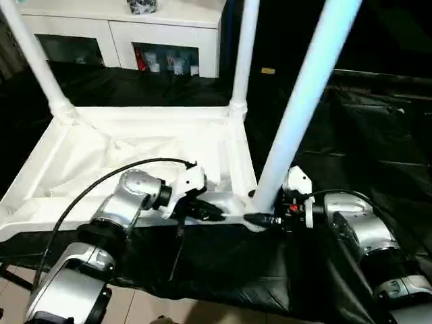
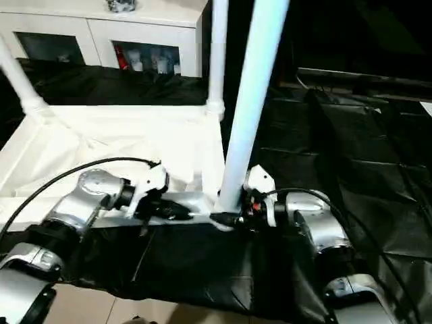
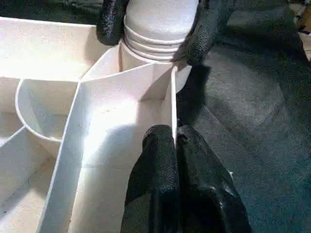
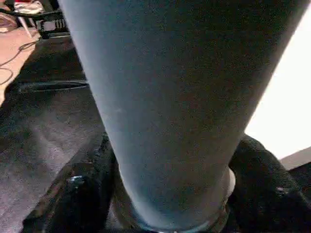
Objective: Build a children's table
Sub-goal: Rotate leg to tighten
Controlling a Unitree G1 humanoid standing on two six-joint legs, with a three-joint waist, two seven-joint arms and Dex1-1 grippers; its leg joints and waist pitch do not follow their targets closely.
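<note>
I have the top (image 1: 101, 155) lying upside down on the black sheet (image 1: 223, 263), ribs up, with two legs (image 1: 244, 47) standing in its far corner sockets. My right gripper (image 1: 260, 219) is clamped around the base of the near leg (image 1: 300, 101), which stands upright in the near right socket. My left gripper (image 3: 174, 145) pinches the top's near rim beside it.

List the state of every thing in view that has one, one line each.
White plastic ribbed table top: upside down on black sheet.
Far white tapered legs: upright in corner sockets.
Near white tapered leg: standing in near corner socket.
Left gripper: pinching the top's rim.
Right gripper: clamped around near leg's base.
</note>
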